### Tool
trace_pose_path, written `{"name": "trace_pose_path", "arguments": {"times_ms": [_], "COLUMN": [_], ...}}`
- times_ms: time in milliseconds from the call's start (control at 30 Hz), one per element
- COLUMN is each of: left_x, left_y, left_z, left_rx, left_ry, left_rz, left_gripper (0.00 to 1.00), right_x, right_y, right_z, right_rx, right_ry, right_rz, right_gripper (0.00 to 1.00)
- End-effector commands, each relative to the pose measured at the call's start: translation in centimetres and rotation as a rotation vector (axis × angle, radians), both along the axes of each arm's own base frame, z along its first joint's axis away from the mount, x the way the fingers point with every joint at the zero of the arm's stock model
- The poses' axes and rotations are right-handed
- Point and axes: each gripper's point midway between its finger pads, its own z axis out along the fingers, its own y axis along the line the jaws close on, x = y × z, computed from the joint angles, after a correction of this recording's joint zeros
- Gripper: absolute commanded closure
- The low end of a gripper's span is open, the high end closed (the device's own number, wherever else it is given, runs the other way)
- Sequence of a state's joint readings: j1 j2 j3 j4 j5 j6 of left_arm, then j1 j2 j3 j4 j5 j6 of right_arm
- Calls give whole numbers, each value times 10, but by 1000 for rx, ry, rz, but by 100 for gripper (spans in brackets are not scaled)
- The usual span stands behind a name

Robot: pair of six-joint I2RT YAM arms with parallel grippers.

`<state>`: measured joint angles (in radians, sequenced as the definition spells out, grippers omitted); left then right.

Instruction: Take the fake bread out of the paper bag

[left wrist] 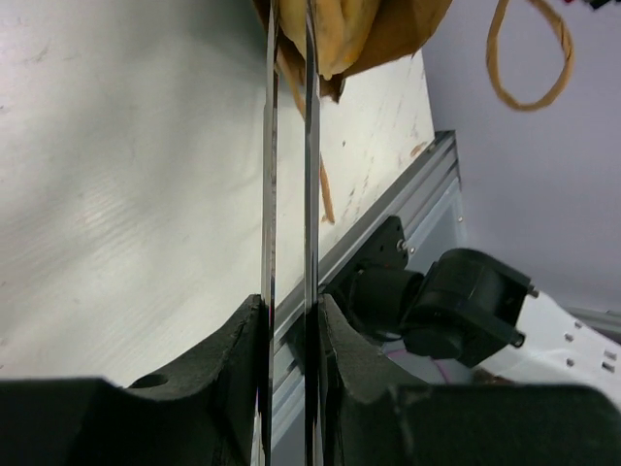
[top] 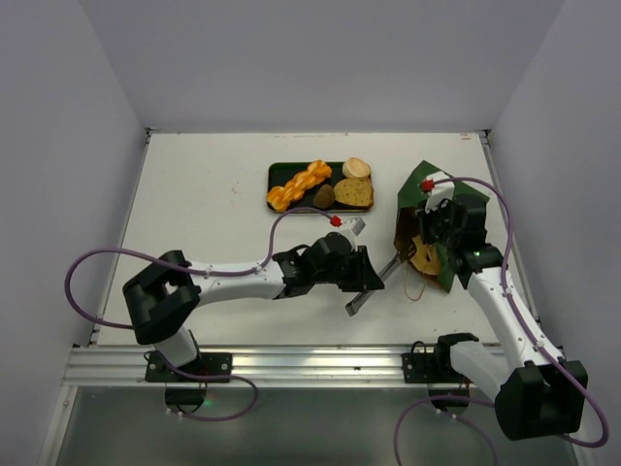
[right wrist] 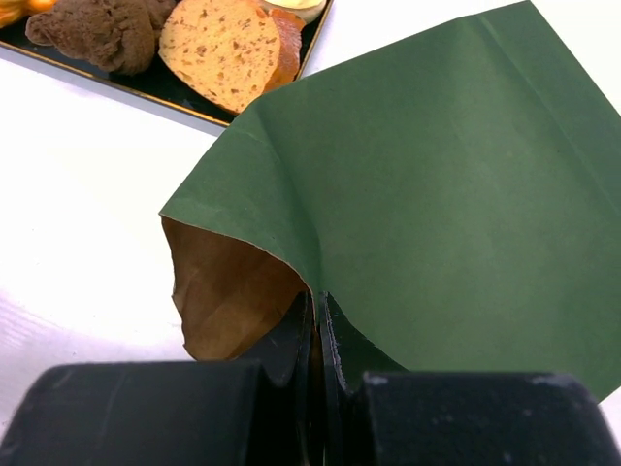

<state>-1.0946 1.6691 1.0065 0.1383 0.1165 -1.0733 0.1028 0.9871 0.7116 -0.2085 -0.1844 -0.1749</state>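
Top external view, contents: a paper bag (top: 419,180), dark green outside and brown inside, is lying tilted at the right of the table (top: 204,194), with its mouth facing lower left. A twine handle (top: 415,288) is trailing below the mouth.

The right gripper (top: 434,225) is pinching the bag's upper lip. In the right wrist view its fingers (right wrist: 291,340) are pressing tight on the folded paper edge.

The left gripper (top: 367,274), at centre frame, is clenching metal tongs (top: 357,301) near their joined end. The two blades are running close together up to the bag's mouth.

A golden roll (top: 424,258) is sitting inside the mouth, right at the blade tips; whether the tips are nipping it cannot be told.

At upper centre, a dark tray (top: 275,175) is carrying the other fake bread: a braided loaf (top: 299,185), a dark piece (top: 324,196), a toast slice (top: 354,192) and a round bun (top: 356,167).
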Motion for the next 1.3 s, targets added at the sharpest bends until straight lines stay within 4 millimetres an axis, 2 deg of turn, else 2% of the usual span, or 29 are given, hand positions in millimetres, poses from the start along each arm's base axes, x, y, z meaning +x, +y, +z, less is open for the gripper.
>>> {"name": "trace_pose_path", "arguments": {"times_ms": [0,267,333,500,600,867,967,1067,1200,1267], "left_x": [-9,-18,-23,-33,-38,-58,-56,-44,-13,-1], "left_y": [8,34,42,59,70,101,116,132,158,164], "left_z": [27,34,28,31,36,66,74,88,110,124], "left_rx": [-19,31,70,107,114,82,73,53,44,42], "left_ry": [-79,-126,-112,-127,-149,-250,-264,-293,-342,-379], "left_rz": [-52,-61,-74,-104,-123,-222,-209,-166,-67,-41], "left_gripper": [100,100,100,100,100,100,100,100,100,100], "right_x": [8,8,8,8,9,9,9,9,9,9], "right_y": [-5,-6,-5,-6,-6,-7,-7,-8,-8,-8], "right_z": [14,12,11,12,12,12,13,13,13,13], "right_rx": [9,6,4,5,3,-1,-1,-2,-2,-2], "right_ry": [-67,-63,-59,-62,-64,-65,-66,-68,-68,-68], "right_rz": [-31,-32,-29,-33,-34,-35,-37,-37,-37,-37], "right_gripper": [100,100,100,100,100,100,100,100,100,100]}}
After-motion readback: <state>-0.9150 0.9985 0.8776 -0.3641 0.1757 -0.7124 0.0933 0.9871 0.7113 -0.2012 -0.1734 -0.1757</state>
